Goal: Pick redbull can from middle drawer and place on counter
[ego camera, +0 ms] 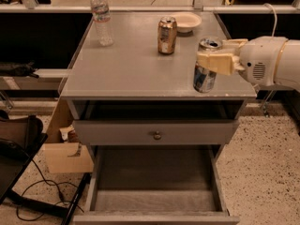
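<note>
The redbull can, slim, silver and blue with a shiny top, is held upright over the right front part of the counter. My gripper comes in from the right and is shut on the can's upper half. I cannot tell whether the can's base touches the counter. The middle drawer is pulled out below, and its bare grey floor holds nothing.
A shorter gold-copper can and a white bowl stand at the back of the counter. A clear water bottle stands at the back left. A drawer front with a round knob is partly open. A cardboard box sits on the floor to the left.
</note>
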